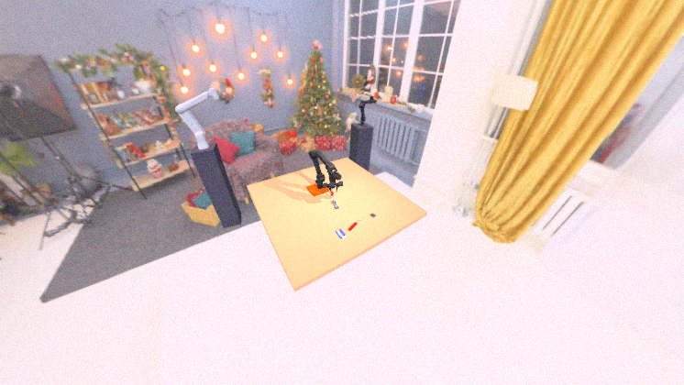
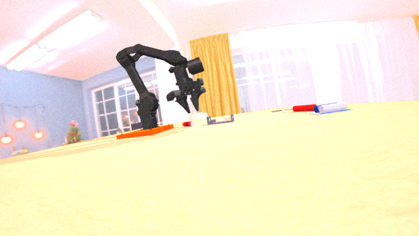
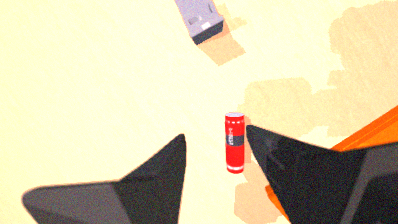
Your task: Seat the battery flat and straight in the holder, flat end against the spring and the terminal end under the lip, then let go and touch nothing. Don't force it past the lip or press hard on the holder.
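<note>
The red battery point(image 1: 332, 193) point(image 2: 187, 123) point(image 3: 235, 145) with a dark band lies on its side on the table. The grey holder point(image 1: 335, 204) point(image 2: 220, 119) point(image 3: 202, 17) lies apart from it; its near end shows at the top of the wrist view and its far part is cut off there. No battery shows in it. My gripper point(image 2: 193, 112) point(image 3: 215, 134) is open, points down and hangs above the battery. In the wrist view the battery shows between the fingertips, nearer the right one. Nothing is between the fingers.
The orange base plate point(image 1: 314, 191) point(image 2: 140, 133) point(image 3: 370, 135) is close to the battery. A red screwdriver point(image 1: 352, 225) point(image 2: 304, 108), a blue and white item point(image 1: 340, 234) point(image 2: 332, 107) and a small dark piece point(image 1: 372, 214) lie farther out on the table point(image 1: 296, 248).
</note>
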`<state>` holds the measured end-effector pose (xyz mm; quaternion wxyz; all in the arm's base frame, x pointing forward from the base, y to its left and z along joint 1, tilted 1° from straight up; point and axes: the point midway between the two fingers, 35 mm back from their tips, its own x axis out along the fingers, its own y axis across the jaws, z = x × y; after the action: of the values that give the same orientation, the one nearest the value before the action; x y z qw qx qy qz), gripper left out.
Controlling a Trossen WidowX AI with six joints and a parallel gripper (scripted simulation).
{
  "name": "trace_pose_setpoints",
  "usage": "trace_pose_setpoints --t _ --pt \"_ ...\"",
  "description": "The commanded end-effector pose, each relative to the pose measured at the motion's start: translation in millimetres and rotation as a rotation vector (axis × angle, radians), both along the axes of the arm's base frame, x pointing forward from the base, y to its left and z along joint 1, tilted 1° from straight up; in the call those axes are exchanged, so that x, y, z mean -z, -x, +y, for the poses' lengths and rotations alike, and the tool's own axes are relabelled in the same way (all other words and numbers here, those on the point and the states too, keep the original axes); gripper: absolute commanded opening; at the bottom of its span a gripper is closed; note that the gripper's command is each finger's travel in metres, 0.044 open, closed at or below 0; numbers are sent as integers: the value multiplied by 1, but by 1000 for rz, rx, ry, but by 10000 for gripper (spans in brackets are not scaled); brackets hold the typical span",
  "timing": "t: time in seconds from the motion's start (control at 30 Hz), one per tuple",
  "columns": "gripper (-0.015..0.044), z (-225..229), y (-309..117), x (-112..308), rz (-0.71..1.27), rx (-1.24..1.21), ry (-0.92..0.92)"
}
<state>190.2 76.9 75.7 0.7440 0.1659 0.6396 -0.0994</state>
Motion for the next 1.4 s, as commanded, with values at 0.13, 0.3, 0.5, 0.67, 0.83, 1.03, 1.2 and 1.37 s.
trace_pose_setpoints --t 0.13,0.3,0.5,0.67,0.83,1.03,1.2,1.37 --pt "222 -2 30 5 167 58 65" --pt "222 -2 30 7 167 58 65" --pt "222 -2 29 17 167 58 65" --pt "222 -1 29 25 167 58 65" --pt "222 -1 29 34 167 58 65" --pt "222 -2 29 43 167 58 65" --pt "222 -2 30 51 167 58 65" --pt "196 -2 30 55 167 58 65"
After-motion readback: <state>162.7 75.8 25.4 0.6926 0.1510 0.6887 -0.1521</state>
